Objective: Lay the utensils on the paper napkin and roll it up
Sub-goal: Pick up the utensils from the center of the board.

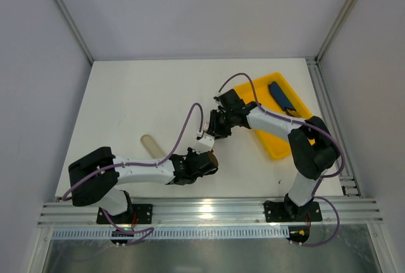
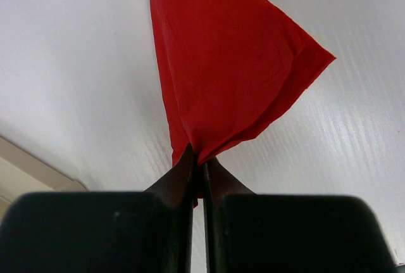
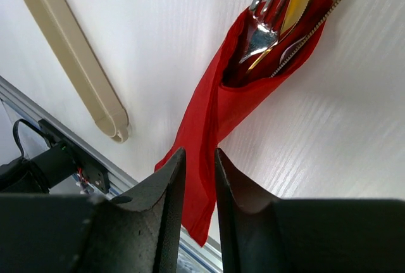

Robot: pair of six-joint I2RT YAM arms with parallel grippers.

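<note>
At mid-table — left pincer (image 2: 197,165) clamps napkin (image 2: 221,64) wrapped around utensils (image 3: 269,23).

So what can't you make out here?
Right wrist view: shiny metal utensils, far ends cut off by the top edge.
Left wrist view: utensils hidden by the thin red paper napkin.
Top view: napkin nearly all hidden under left gripper and right gripper; flat dark-blue item too small to identify.
</note>
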